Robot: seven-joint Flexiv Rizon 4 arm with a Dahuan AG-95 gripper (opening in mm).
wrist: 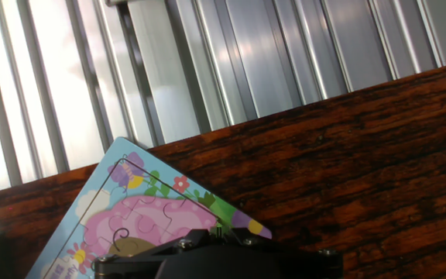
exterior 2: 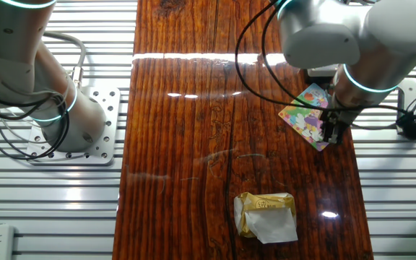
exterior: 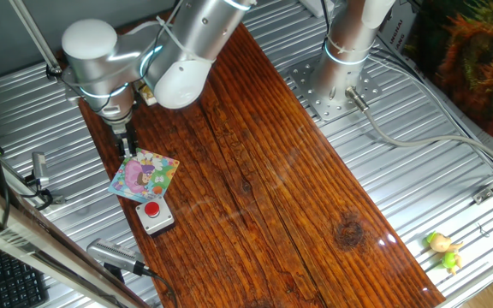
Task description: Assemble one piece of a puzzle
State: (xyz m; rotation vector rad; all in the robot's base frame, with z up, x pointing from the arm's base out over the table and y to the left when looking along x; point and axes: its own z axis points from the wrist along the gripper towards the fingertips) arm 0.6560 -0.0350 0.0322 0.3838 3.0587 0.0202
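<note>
Jaws (exterior: 127,151) down low, right at the top edge of one puzzle (exterior: 145,175). Hard to tell how wide apart, or if pinching anything: too dark and small in both fixed views, and only a black bar across the bottom of the hand view. Tips touching or almost touching the puzzle's edge; can't say which.

One puzzle only, flat on the brown wooden table (exterior: 264,171), right under the jaws and a bit past them. Pink, yellow, green and blue picture on it, with thin lines between the pieces in the hand view.

One grey box with a red button (exterior: 154,215), just beyond the puzzle, away from the jaws. One crumpled gold-and-white wrapper (exterior 2: 266,215) on the table, well apart from the jaws. One little yellow-and-green toy (exterior: 444,250), far off on the silver ridged metal beside the table. One silver robot arm (exterior: 178,51) above the jaws, and its silver base (exterior: 349,43) far behind.
</note>
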